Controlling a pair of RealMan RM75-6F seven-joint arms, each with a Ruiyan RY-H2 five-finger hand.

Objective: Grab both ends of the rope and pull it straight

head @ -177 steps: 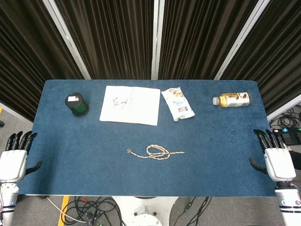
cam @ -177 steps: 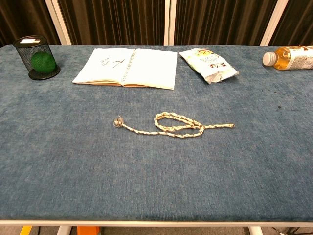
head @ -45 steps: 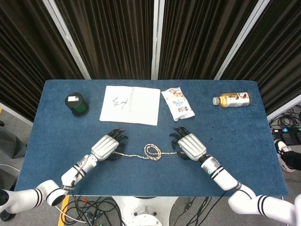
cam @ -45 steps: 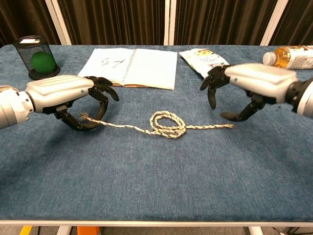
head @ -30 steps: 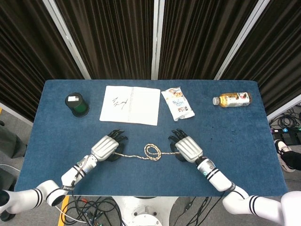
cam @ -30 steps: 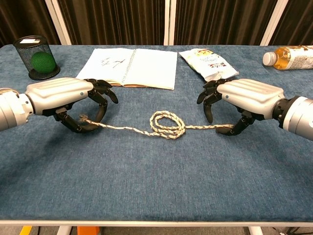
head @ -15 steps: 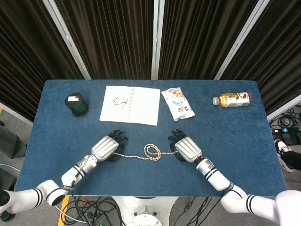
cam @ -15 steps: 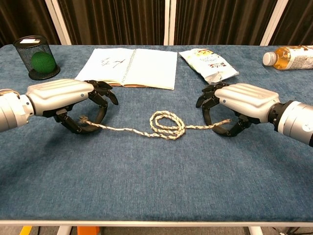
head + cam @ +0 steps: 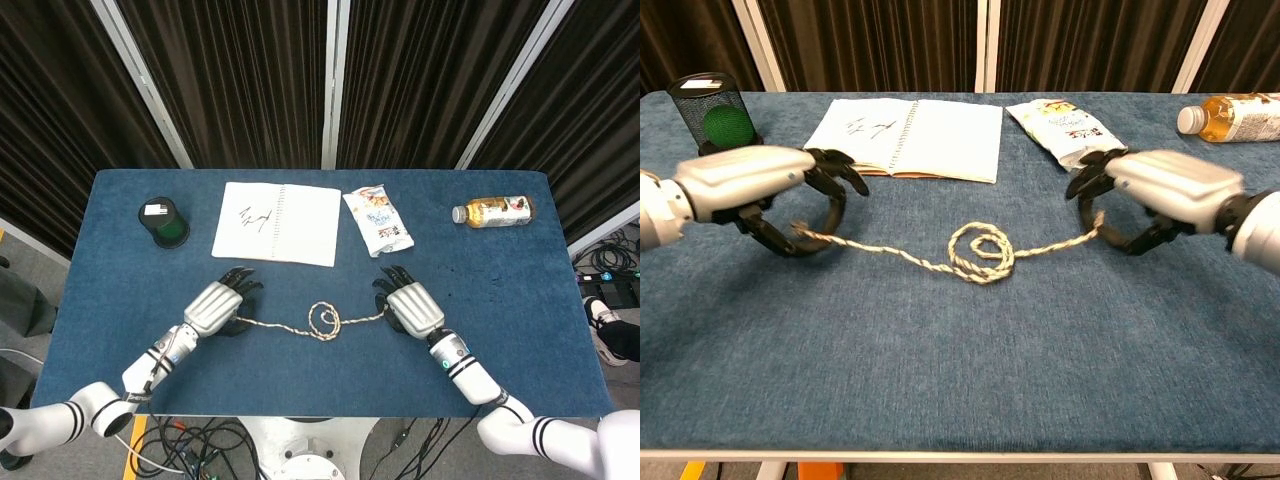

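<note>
A beige braided rope (image 9: 978, 252) lies across the middle of the blue table (image 9: 960, 380), with a small round loop at its centre (image 9: 324, 320). My left hand (image 9: 755, 195) pinches the rope's left end, fingers curled around it; it shows in the head view as my left hand (image 9: 212, 308). My right hand (image 9: 1150, 195) pinches the right end, lifted slightly off the cloth, also seen from above as my right hand (image 9: 412, 309). From each hand the rope runs almost taut to the loop.
An open notebook (image 9: 277, 223) and a snack packet (image 9: 378, 219) lie behind the rope. A black mesh cup with a green ball (image 9: 716, 116) stands at the back left. A bottle (image 9: 492, 211) lies on its side at the back right.
Both hands have moved apart with the rope ends, the left one leftward and the right one rightward and up. The rope has drawn tighter and its loop has shrunk.
</note>
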